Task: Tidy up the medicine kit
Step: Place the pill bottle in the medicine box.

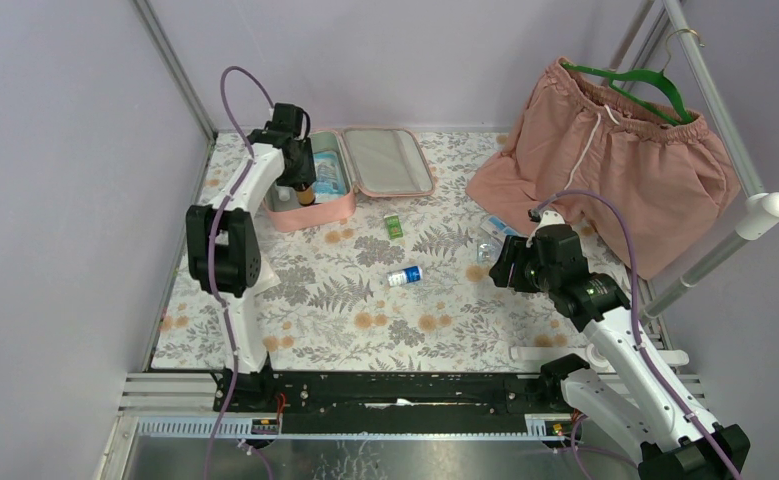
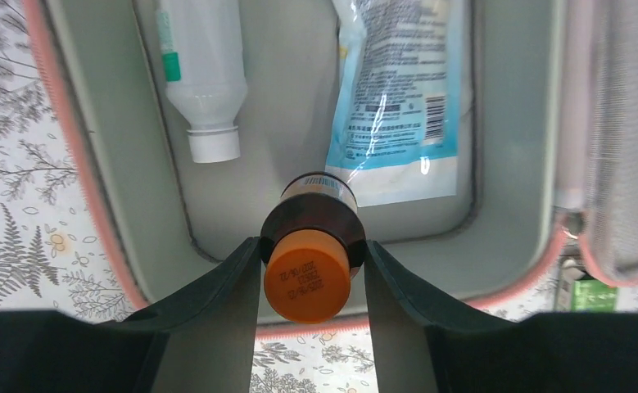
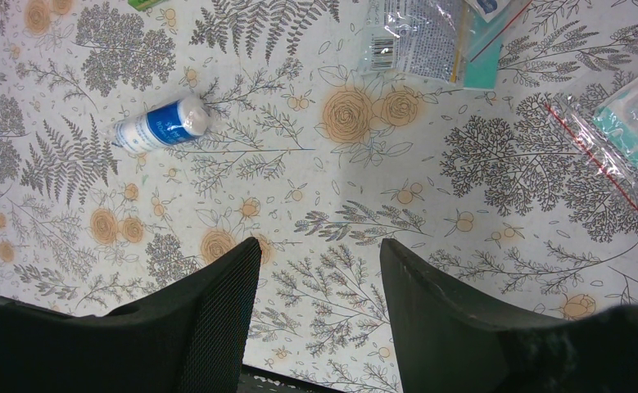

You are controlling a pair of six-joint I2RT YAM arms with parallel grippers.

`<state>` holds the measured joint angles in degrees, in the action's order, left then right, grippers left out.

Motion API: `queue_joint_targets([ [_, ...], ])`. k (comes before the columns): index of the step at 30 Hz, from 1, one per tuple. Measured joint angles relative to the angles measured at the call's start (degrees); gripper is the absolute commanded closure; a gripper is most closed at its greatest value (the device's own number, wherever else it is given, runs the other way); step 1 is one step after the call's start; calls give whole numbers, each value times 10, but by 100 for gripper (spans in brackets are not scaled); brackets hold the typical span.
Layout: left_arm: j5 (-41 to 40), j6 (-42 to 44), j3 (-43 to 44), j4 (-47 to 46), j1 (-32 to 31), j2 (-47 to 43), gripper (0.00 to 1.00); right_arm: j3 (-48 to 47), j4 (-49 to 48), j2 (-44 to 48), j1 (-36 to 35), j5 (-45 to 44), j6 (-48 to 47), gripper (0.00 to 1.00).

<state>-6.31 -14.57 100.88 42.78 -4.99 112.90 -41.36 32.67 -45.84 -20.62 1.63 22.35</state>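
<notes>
Left fingers grip amber bottle near white bottle and pouch.

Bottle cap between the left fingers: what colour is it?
Orange cap, clearest in the left wrist view.

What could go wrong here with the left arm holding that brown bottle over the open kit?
The brown bottle is pinched at just one end by the left gripper, so it might slip or swing. Released here, it could land on the blue pouch or roll against the white bottle rather than settling on bare lining of the medicine kit.
</notes>
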Motion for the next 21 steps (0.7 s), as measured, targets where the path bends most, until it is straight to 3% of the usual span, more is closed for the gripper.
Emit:
queue_joint_targets([
  [6,-9,4,12,17,-1,58,45,0,0,-1,0,0,0,36],
  [14,-18,9,21,19,-1,73,23,0,0,-5,0,0,0,36],
  [21,-20,9,24,19,0,59,20,0,0,-5,0,0,0,36],
])
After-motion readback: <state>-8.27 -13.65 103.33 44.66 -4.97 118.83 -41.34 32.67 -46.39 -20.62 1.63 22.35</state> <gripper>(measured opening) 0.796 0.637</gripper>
